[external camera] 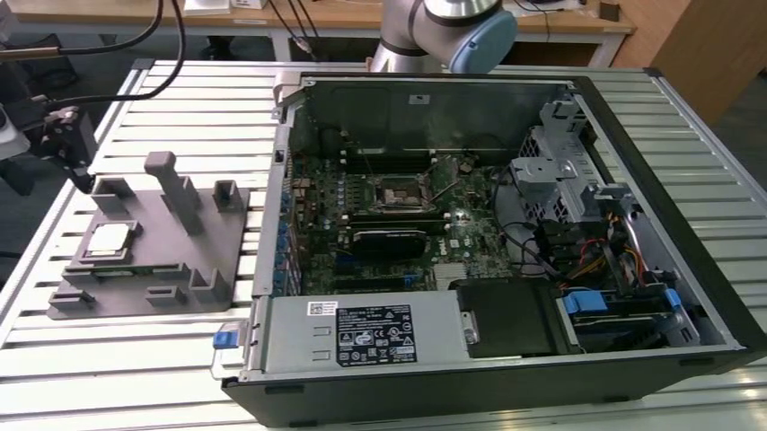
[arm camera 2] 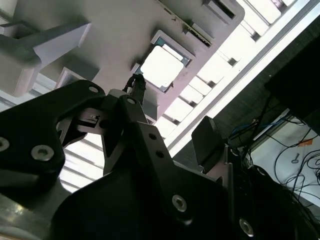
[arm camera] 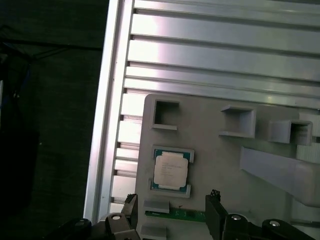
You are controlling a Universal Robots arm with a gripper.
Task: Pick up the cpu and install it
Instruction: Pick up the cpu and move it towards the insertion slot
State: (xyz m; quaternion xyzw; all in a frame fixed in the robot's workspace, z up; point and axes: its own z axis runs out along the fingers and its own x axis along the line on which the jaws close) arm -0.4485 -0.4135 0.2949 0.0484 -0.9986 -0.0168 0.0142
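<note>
Over by the table's edge at the exterior view's left, your cpu is lying flat in a square pocket of the grey tray, silver top facing up. Your gripper is hanging above the tray and is holding nothing. Its fingers are standing wide apart, wider than the chip. In the first wrist view the cpu is sitting just ahead of the gap between the two tips, lined up with that gap but not yet inside it. Nothing is touching it. In the exterior view you are seeing the gripper over the tray's far corner, beside a low post, with the cpu a little nearer the camera. The open computer case is taking up the middle of the table, right beside the tray, and its dark socket is showing on the green board inside.
</note>
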